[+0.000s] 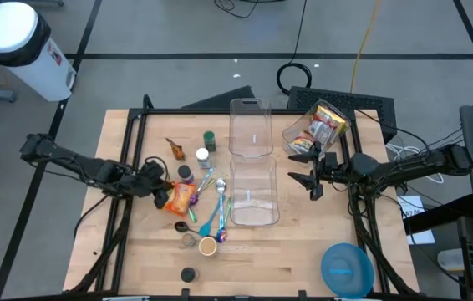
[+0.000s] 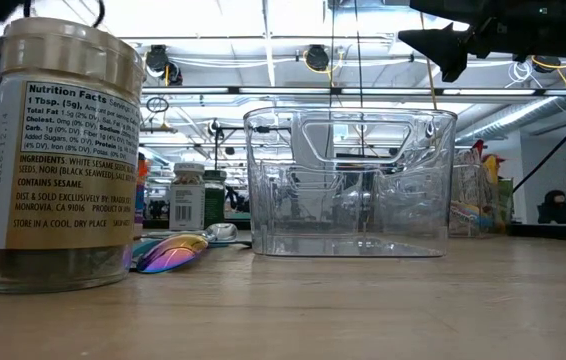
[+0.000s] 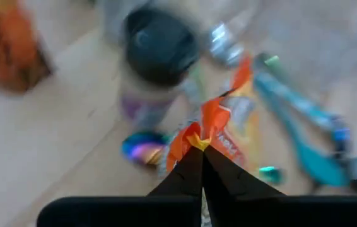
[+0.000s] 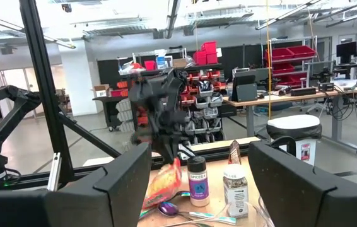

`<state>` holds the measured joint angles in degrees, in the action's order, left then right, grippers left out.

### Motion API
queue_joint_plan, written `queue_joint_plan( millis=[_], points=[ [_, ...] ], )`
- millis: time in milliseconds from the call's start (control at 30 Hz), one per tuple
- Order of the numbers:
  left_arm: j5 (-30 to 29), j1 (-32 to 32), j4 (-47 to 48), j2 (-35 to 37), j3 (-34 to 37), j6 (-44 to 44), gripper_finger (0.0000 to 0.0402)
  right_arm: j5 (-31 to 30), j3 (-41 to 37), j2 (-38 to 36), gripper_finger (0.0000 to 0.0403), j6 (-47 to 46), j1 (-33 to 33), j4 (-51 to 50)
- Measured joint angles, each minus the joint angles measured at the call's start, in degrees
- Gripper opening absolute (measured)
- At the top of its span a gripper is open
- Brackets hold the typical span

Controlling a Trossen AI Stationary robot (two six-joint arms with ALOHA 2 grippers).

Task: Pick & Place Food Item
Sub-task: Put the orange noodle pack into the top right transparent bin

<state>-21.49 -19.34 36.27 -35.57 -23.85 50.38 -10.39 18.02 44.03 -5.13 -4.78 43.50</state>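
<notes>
**Left gripper pinched on the snack packet**

Your left gripper (image 1: 163, 191) has its two fingers clamped together on the crimped top edge of the orange snack packet (image 1: 183, 198), as the left wrist view shows: the fingertips meet in a point with the foil squeezed between them. Holding it by the seam makes sense, since that flat edge is the only thin part the jaws can close on. The packet hangs over the left side of the table, just beside the purple-banded spice jar (image 1: 185, 175) and the cluster of spoons (image 1: 216, 205), so you have little room to either side.

Your right gripper (image 1: 313, 181) hangs with its fingers spread and nothing between them, above the right side of the table near the tilted bin of snacks (image 1: 313, 131). It is clear of the work.

The clear empty container (image 1: 254, 192) lies just past the spoons and looks like the likely drop point. I judge the grasp step done and the lift already begun. As you raise the packet, expect it to dangle and swing from the seam, and watch the jar alongside.
</notes>
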Motion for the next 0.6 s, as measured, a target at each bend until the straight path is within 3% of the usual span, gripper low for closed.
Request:
queue_joint_plan(
  millis=[400, 600],
  points=[
    [-8.72, -6.51, -0.94, -0.04, -14.81, -14.14, 0.0003, -0.04, 0.00, 0.02, 0.0256, -0.21, -0.70, -0.03],
    [-12.71, -6.81, -13.58, -1.41, -14.61, -26.11, 0.0003, -0.20, 0.00, 0.29, 0.0256, -0.20, -2.43, 1.72]
  ],
)
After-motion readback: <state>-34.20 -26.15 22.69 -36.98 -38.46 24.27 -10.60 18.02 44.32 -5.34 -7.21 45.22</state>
